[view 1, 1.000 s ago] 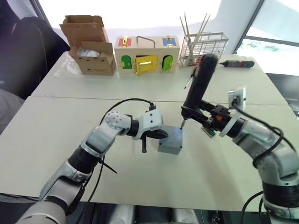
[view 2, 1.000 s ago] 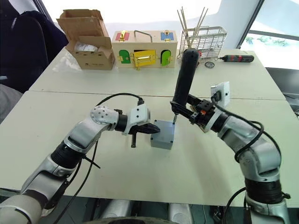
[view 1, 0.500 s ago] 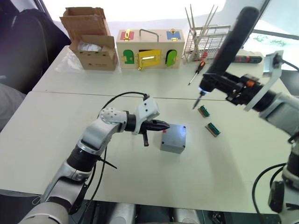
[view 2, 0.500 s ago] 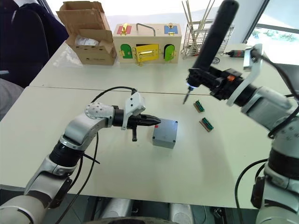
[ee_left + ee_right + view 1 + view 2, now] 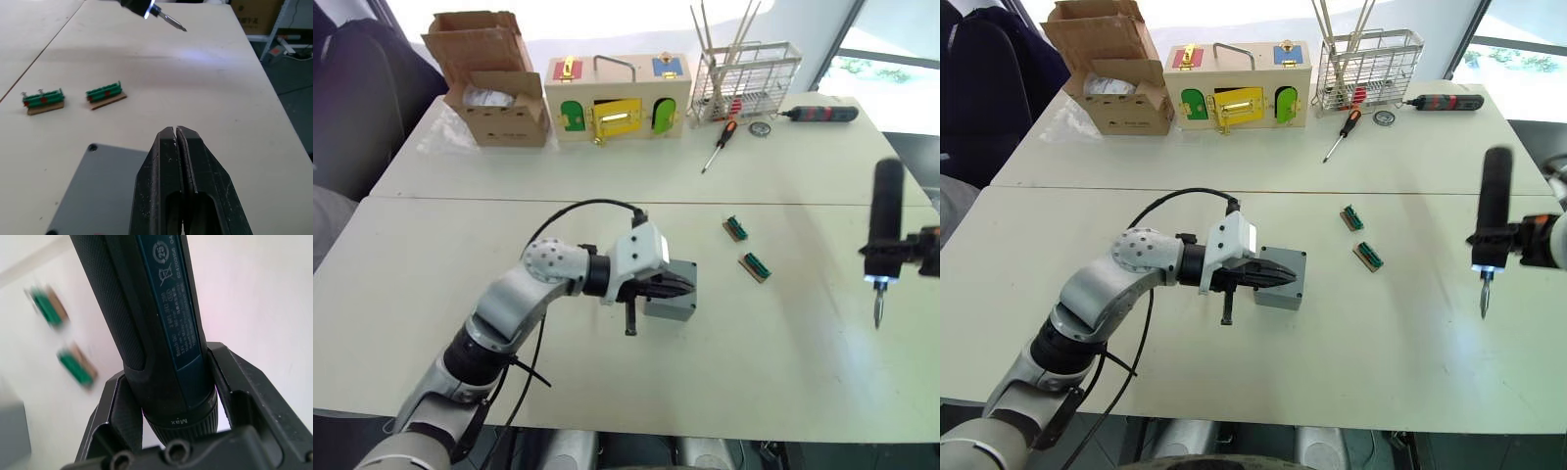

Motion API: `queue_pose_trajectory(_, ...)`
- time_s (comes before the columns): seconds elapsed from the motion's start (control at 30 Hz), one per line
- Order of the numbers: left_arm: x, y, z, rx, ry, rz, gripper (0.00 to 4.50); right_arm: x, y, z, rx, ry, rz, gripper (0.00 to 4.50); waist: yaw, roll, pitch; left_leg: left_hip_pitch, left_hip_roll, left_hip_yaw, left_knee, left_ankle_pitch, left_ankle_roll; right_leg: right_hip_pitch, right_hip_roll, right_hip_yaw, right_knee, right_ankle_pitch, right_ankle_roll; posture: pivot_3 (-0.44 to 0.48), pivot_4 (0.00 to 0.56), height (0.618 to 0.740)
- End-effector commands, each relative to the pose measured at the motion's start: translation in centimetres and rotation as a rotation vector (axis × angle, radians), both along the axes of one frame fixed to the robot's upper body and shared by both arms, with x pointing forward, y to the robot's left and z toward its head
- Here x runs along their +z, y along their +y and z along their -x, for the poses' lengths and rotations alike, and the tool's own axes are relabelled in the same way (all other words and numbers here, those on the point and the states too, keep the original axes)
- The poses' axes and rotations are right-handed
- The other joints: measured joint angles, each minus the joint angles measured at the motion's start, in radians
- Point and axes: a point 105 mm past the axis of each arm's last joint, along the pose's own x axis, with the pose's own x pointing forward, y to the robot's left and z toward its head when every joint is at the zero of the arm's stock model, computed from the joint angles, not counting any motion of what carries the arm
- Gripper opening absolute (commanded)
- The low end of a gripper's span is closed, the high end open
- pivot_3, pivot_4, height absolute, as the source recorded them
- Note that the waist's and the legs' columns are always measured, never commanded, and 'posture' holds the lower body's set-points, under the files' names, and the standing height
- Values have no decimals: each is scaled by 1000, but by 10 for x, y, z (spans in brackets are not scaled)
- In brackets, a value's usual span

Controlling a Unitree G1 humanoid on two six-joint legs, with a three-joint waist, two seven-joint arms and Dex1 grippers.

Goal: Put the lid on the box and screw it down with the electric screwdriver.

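Two pale tables [image 5: 783, 352] pushed edge to edge fill the scene, with bright windows behind the far one. Along the far edge, from the left, stand an open cardboard carton [image 5: 489, 83], a wooden box with coloured doors [image 5: 617, 98], a wire rack [image 5: 744, 83], a slim red-and-black screwdriver [image 5: 718, 145] and a black tool with red bands [image 5: 818, 114].

On the near table the left gripper [image 5: 177, 142] has its two black fingers pressed together, holding nothing, their tips poised over the edge of the lid [image 5: 98, 191]. That lid is a flat grey square with dark screw holes at its corners, and it sits on top of the box [image 5: 672, 306], a deep grey enclosure at mid-table.

Just to the right lie two small green connector strips [image 5: 746, 247] on brown bases (well apart from the box).

Farthest right, the right gripper [image 5: 168, 396] is clamped around the electric screwdriver [image 5: 883, 230], a thick blue-black cylinder with "Max" printed on its collar, held upright above the table, bit down, a light glowing at its tip.
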Motion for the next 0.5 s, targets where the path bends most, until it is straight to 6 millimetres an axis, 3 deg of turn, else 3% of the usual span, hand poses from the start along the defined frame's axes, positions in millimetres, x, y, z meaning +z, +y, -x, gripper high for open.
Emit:
queue_pose_trajectory(0.03, 5, -8, 7, -13, -22, 34, 0, 7, 0, 2, 7, 27, 3, 1774, 1, 0, 0, 0, 0, 0, 1, 0, 0, 0, 0, 0, 1, 1, 1, 0, 150, 730)
queue_pose_trajectory(0.27, 0, -11, 5, 32, -1, 55, 0, -22, -9, -6, -11, 80, -3, 1774, 5, 0, 1, -1, -1, -1, 6, -1, 1, 1, 0, 0, 2, 1, 2, 0, 150, 730)
queue_pose_trajectory(0.5, -5, -10, 4, 49, 16, 49, 0, -31, -12, -15, -32, 105, 19, 1774, 4, 1, 1, -1, -1, 0, 8, 2, -3, 1, 0, 0, 3, 1, 2, 0, 150, 730)
